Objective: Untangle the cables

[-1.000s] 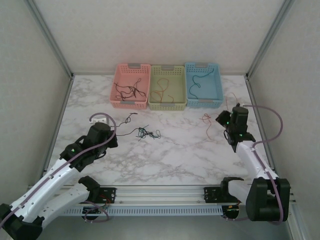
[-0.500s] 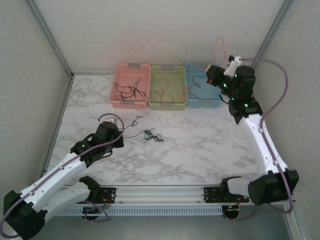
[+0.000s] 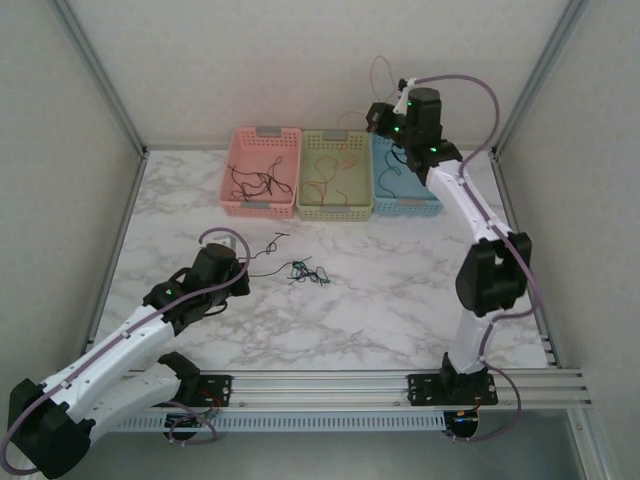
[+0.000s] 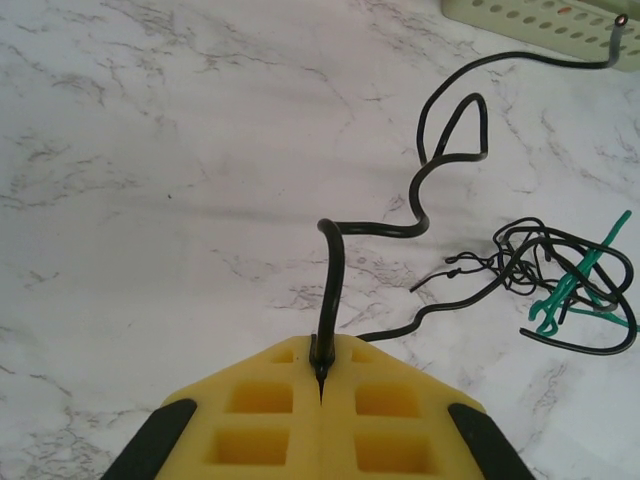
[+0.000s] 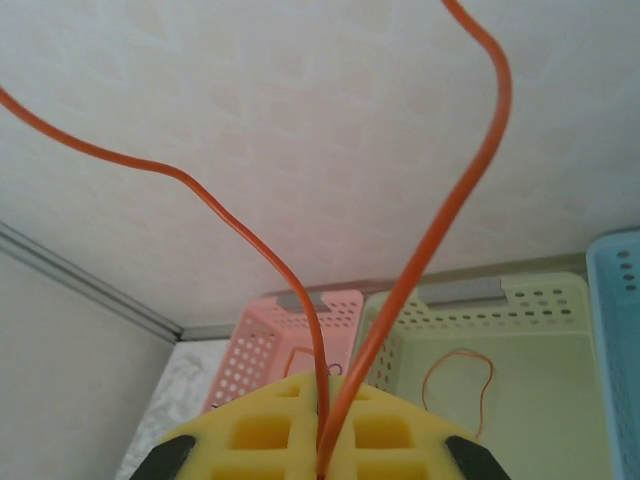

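A small tangle of black and green cables (image 3: 305,270) (image 4: 560,285) lies on the marble table. One curly black cable (image 4: 440,170) runs out of it into my left gripper (image 4: 321,375) (image 3: 240,270), which is shut on it partway along, low over the table left of the tangle. My right gripper (image 5: 322,420) (image 3: 383,117) is raised high above the baskets and is shut on an orange cable (image 5: 440,220) (image 3: 379,66). That cable loops up and trails down toward the green basket (image 3: 335,210).
Three baskets stand in a row at the back: pink (image 3: 262,207) with dark cables, green (image 5: 540,300) with orange cables, blue (image 3: 410,207) with a teal one. Metal frame posts (image 3: 100,75) and walls close in both sides.
My right arm has swung from the table's right side up and leftward over the baskets, carrying the orange cable. My left gripper edged right, and the tangle shifted slightly with it.
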`<state>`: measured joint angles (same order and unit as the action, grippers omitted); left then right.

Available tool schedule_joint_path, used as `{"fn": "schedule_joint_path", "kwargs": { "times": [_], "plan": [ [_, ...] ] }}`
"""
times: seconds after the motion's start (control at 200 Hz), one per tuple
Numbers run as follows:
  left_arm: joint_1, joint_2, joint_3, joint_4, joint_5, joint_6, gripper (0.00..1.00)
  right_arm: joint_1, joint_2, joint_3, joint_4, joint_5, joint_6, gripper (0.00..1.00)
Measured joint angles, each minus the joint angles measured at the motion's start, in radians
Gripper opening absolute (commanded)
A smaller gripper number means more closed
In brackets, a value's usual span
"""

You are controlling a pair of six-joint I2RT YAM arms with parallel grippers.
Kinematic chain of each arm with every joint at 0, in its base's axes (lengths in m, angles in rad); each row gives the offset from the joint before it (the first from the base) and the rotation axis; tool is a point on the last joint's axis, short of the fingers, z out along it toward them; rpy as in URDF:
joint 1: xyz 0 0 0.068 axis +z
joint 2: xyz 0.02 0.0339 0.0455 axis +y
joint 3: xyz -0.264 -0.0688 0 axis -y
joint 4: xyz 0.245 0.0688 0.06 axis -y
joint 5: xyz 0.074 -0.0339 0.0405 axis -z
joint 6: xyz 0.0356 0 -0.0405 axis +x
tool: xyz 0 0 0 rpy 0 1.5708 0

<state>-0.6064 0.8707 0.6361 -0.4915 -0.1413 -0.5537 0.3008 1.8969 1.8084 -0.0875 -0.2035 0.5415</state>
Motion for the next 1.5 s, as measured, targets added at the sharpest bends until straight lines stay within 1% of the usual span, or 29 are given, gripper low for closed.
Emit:
{"fn": "schedule_joint_path", "kwargs": {
  "times": [0.08,0.095,0.175,0.235,0.27,0.38,0.506,0.636,0.696,0.721,0.731,0.761,0.836,0.851,0.876,1.001,1.031,1.106,1.186,1.321,1.437,1.502],
  "plan": [
    [0.000,-0.008,-0.001,-0.001,0.007,0.000,0.00,0.009,0.091,0.048,-0.006,0.003,0.000,0.00],
    [0.000,-0.009,-0.001,-0.001,0.008,0.000,0.00,0.010,0.105,0.055,-0.007,0.003,0.000,0.01],
    [0.000,-0.009,-0.001,-0.003,0.016,0.000,0.00,0.022,0.174,0.095,-0.035,0.026,-0.006,0.18],
    [0.000,-0.009,-0.001,-0.006,0.026,0.000,0.00,0.033,0.230,0.148,-0.087,0.043,-0.024,0.30],
    [0.000,-0.009,-0.001,-0.006,0.030,0.000,0.00,0.040,0.263,0.183,-0.116,0.051,-0.032,0.36],
    [0.000,-0.009,-0.001,-0.007,0.035,0.000,0.00,0.061,0.323,0.247,-0.198,0.055,-0.054,0.49],
    [0.000,-0.009,-0.001,-0.007,0.040,0.000,0.00,0.075,0.327,0.249,-0.259,0.058,-0.071,0.54],
    [0.000,-0.011,-0.003,-0.006,0.050,0.000,0.00,0.078,0.293,0.218,-0.279,0.066,-0.090,0.55],
    [0.000,-0.017,-0.010,-0.006,0.055,0.000,0.00,0.077,0.237,0.153,-0.284,0.073,-0.094,0.55],
    [0.000,-0.020,-0.013,-0.006,0.056,0.000,0.00,0.077,0.203,0.116,-0.278,0.073,-0.095,0.55],
    [0.000,-0.020,-0.015,-0.006,0.058,0.000,0.00,0.077,0.171,0.072,-0.262,0.072,-0.094,0.55],
    [0.000,-0.020,-0.017,-0.006,0.059,0.000,0.00,0.077,0.138,0.040,-0.259,0.073,-0.093,0.55],
    [0.000,-0.020,-0.023,-0.004,0.065,-0.001,0.00,0.078,-0.035,-0.152,-0.219,0.069,-0.092,0.54],
    [0.000,-0.020,-0.023,-0.003,0.066,-0.001,0.00,0.079,-0.046,-0.169,-0.206,0.067,-0.092,0.54],
    [0.000,-0.020,-0.026,-0.002,0.066,-0.001,0.00,0.080,-0.119,-0.239,-0.201,0.065,-0.091,0.53],
    [0.000,-0.040,-0.051,0.005,0.062,-0.011,0.00,0.089,-0.393,-0.535,-0.086,0.051,-0.072,0.50],
    [0.000,-0.048,-0.061,0.006,0.060,-0.013,0.00,0.097,-0.469,-0.638,-0.039,0.043,-0.064,0.50],
    [0.000,-0.049,-0.069,0.005,0.054,-0.016,0.00,0.126,-0.586,-0.819,0.015,0.026,-0.055,0.49],
    [0.000,-0.033,-0.070,0.006,0.053,-0.016,0.00,0.178,-0.643,-0.971,0.034,0.009,-0.055,0.49],
    [0.000,0.011,-0.070,0.010,0.055,-0.015,0.00,0.288,-0.659,-1.150,0.083,-0.021,-0.057,0.50],
    [0.000,0.048,-0.070,0.008,0.055,-0.007,0.00,0.372,-0.658,-1.198,0.085,-0.030,-0.084,0.51],
    [0.000,0.051,-0.069,0.008,0.054,-0.002,0.00,0.393,-0.657,-1.198,0.105,-0.030,-0.097,0.51]
  ]
}}
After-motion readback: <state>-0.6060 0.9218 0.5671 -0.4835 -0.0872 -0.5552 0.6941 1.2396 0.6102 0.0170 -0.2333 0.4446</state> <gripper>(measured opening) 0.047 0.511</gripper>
